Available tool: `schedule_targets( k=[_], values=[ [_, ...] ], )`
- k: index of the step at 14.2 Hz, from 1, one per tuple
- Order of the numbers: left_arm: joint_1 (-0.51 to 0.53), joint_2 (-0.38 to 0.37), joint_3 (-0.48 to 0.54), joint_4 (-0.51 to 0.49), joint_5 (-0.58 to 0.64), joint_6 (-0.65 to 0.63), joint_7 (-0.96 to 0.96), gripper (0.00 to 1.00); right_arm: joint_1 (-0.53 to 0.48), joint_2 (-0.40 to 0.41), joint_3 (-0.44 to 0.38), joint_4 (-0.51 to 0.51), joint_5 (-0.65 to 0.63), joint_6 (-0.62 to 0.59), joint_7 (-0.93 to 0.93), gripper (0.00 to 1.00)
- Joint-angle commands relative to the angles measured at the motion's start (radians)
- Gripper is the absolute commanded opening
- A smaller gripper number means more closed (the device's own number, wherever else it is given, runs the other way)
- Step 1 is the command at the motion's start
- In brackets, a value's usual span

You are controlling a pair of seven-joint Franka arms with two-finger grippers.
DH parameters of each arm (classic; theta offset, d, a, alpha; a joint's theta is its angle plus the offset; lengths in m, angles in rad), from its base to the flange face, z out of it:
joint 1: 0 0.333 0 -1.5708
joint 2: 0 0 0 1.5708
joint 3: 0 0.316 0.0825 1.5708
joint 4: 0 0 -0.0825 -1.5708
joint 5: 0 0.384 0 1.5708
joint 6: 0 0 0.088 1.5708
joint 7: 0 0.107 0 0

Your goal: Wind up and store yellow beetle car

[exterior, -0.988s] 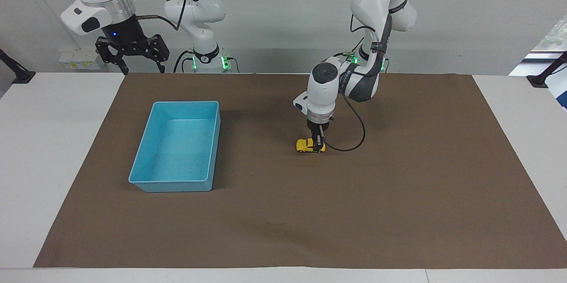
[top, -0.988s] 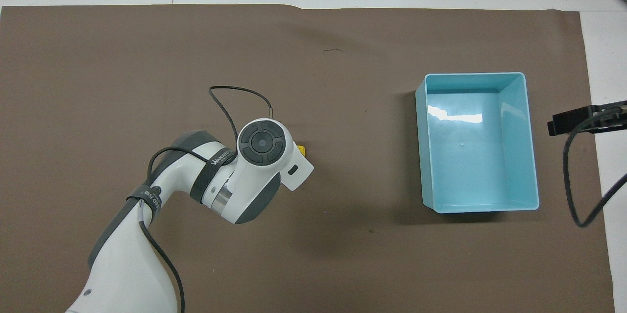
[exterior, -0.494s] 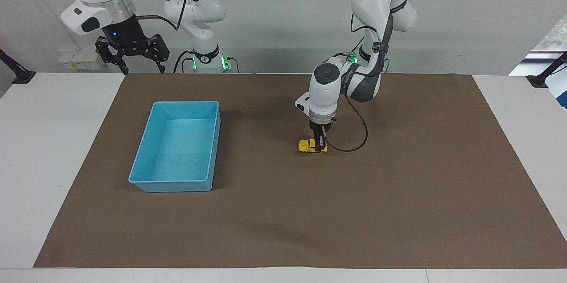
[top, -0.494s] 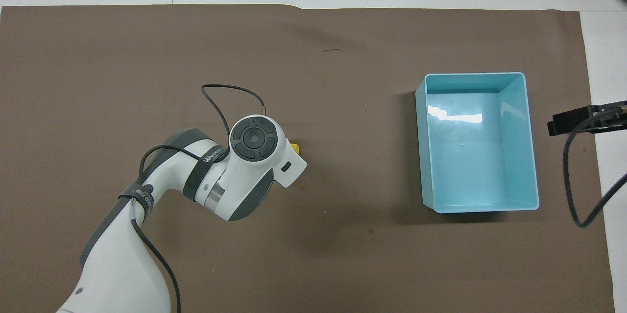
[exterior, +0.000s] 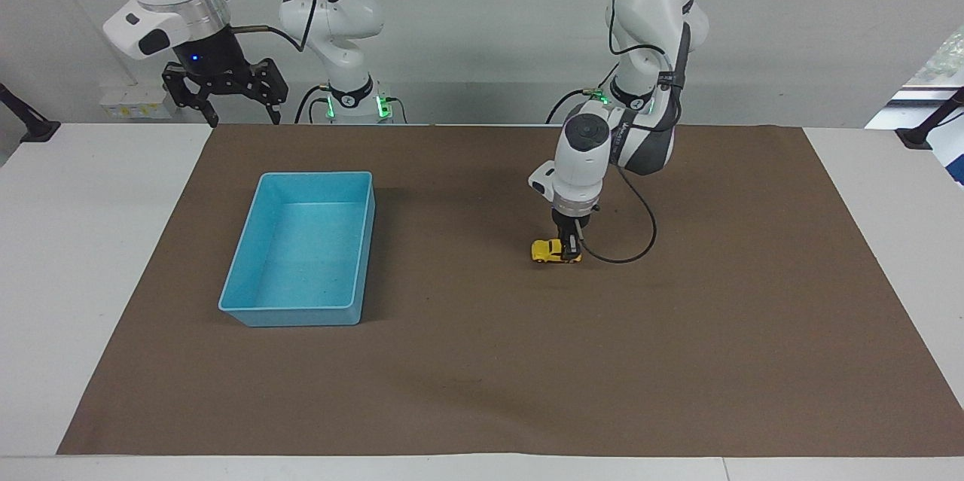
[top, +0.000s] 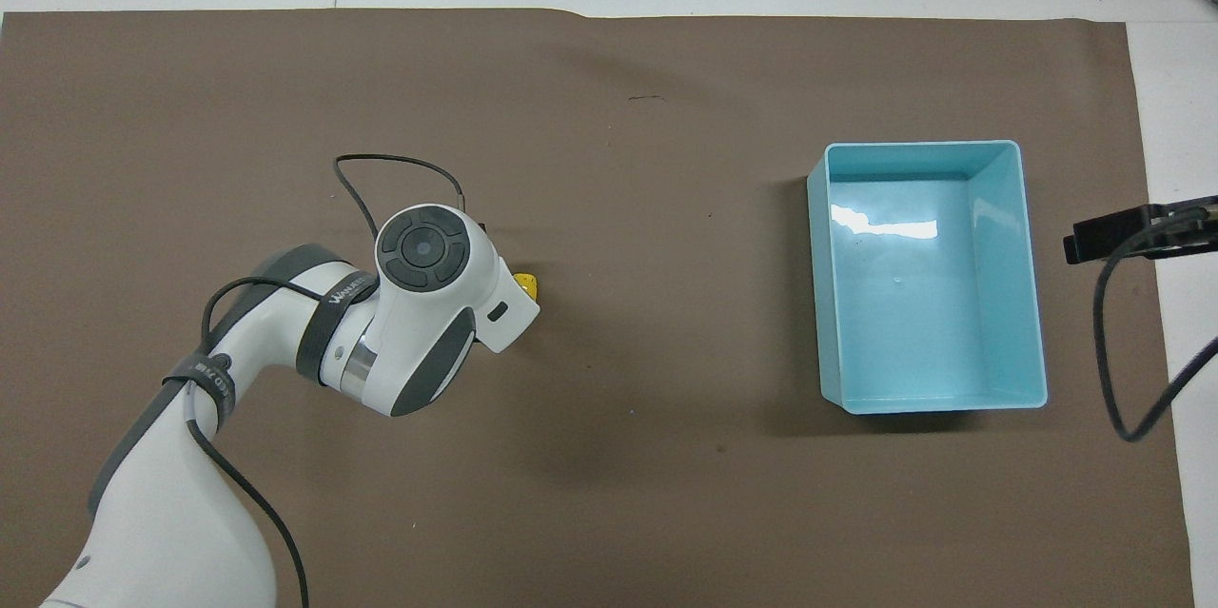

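The yellow beetle car (exterior: 550, 251) rests with its wheels on the brown mat (exterior: 678, 330) near the table's middle. My left gripper (exterior: 572, 246) points straight down and is shut on the car's rear end. From overhead the left arm's wrist covers most of the car (top: 526, 284); only a yellow tip shows. My right gripper (exterior: 226, 93) hangs open in the air at the right arm's end of the table, close to that arm's base; its black body (top: 1132, 232) shows at the overhead view's edge. The right arm waits.
A light blue bin (exterior: 260, 308) stands on the mat toward the right arm's end, with nothing in it (top: 828, 304). A black cable (exterior: 640, 240) loops from the left wrist down beside the car.
My left gripper has dragged the car along the mat toward the left arm's end of the table, away from the bin. The right arm has not moved.
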Motion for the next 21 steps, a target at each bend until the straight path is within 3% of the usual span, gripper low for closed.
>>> schedule_targets(
  k=[1,15,16,17,18,21],
  values=[
    [0.054,0.005,0.005,-0.041,0.021,0.028,0.073,0.0,-0.008,-0.005,0.004,0.003,0.006,-0.003,0.005,1.0],
    [0.233,-0.022,0.008,-0.051,0.021,0.01,0.26,0.0,-0.008,-0.008,0.004,0.003,0.006,-0.013,0.003,1.0],
    [0.231,-0.041,0.006,-0.047,0.021,-0.025,0.248,0.21,-0.008,-0.006,0.004,0.003,0.006,-0.012,0.003,1.0],
    [0.226,-0.064,0.008,-0.038,0.021,-0.077,0.246,0.67,-0.008,-0.006,0.002,0.003,0.006,-0.013,0.005,1.0],
    [0.223,-0.096,0.008,-0.03,0.021,-0.126,0.245,1.0,-0.011,-0.006,0.001,0.003,0.006,-0.012,0.005,1.0],
    [0.234,-0.167,0.009,-0.012,0.021,-0.18,0.237,1.0,-0.008,-0.008,0.004,0.003,0.006,-0.013,0.003,1.0]
  ],
)
